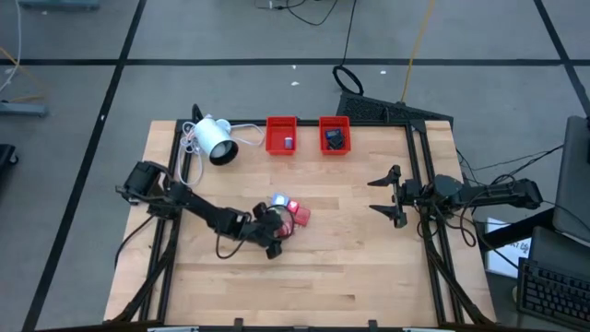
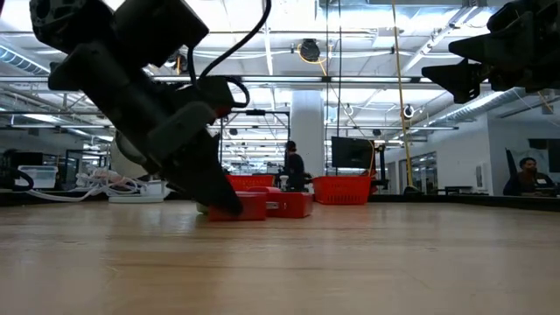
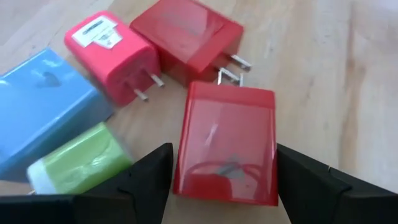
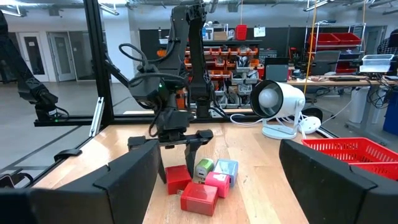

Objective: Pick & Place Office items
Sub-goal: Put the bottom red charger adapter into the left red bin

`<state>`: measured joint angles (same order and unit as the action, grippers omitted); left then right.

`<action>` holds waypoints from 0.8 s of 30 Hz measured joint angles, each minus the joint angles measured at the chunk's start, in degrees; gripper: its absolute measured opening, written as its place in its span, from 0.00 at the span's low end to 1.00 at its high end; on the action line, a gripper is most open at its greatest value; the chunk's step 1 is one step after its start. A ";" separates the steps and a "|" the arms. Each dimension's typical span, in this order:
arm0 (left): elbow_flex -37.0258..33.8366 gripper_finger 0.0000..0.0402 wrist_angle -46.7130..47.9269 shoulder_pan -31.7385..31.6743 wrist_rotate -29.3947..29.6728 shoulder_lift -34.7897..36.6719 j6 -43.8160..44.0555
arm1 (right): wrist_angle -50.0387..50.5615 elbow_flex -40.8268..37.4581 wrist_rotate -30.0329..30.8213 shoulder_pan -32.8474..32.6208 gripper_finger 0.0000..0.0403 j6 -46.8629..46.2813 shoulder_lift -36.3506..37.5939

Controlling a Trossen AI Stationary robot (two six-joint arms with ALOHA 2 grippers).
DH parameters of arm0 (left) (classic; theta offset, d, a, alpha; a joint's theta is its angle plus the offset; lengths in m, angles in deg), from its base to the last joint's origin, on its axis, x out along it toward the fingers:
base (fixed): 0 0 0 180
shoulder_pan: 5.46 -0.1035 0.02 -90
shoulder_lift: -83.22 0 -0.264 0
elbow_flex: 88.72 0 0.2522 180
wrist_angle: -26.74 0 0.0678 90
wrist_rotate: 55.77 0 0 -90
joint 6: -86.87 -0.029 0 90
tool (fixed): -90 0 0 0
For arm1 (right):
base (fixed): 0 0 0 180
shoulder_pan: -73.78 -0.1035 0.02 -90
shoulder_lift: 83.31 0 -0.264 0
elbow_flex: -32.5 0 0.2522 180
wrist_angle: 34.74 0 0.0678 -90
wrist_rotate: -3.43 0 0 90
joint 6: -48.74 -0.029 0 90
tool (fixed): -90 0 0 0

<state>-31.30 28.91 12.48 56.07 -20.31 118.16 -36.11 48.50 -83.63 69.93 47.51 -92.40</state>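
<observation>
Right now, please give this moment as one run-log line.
left gripper: open, straddling red plug adapter in table-centre cluster | right gripper: open, raised at right edge | trays: both occupied

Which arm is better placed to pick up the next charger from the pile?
Left, probably. The left gripper is down at the pile with its open fingers on either side of a red charger. The right gripper waits open, well off to the table's right side.
</observation>
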 joint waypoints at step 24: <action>0.00 0.53 0.21 -0.24 -2.14 0.52 -4.45 | -0.02 0.00 0.02 0.00 0.79 0.00 0.02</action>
<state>-31.30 29.12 12.24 53.93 -19.79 113.71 -36.13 48.50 -83.61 69.93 47.51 -92.37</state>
